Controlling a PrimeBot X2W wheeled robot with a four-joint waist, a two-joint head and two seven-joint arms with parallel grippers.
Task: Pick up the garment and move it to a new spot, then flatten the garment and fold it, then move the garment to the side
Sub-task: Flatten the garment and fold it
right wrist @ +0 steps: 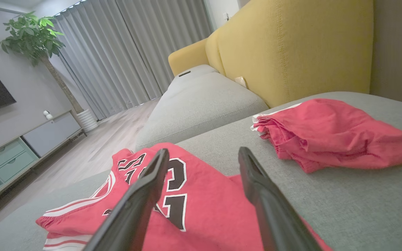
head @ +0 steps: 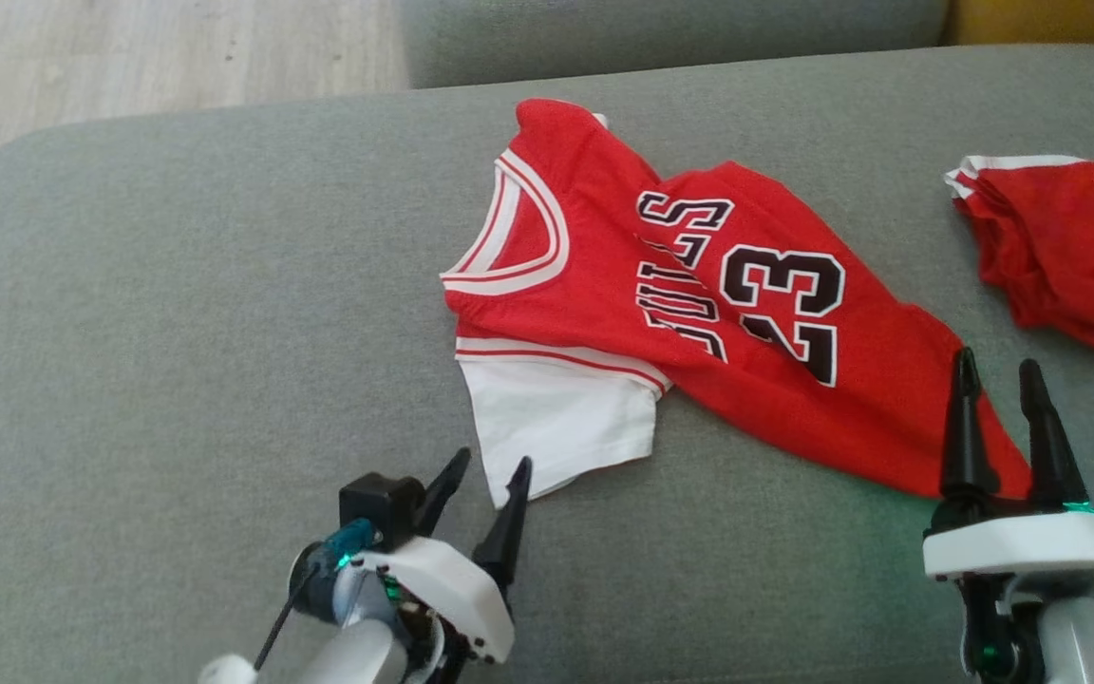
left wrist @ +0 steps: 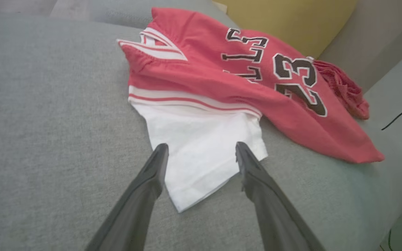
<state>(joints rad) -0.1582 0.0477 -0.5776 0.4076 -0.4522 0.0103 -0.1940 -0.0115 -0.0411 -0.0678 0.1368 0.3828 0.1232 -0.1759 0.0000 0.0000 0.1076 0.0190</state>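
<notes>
Seeing the red shirt [head: 699,313] stretched sideways on the grey couch [head: 177,332], I have its white sleeve [head: 556,427] by my left gripper [head: 492,463] and its hem by my right gripper [head: 997,363], both spread wide.

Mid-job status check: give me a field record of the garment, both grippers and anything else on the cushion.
surface: grey cushion
garment: red jersey, number 23, rumpled, not flattened or folded
sleeve: white sleeve, spread out near the robot
left gripper: open, fingers flanking the sleeve's near corner, nothing held
right gripper: open, at the jersey's hem corner, nothing held
other: second red garment, bunched, apart from the jersey, to the right
</notes>
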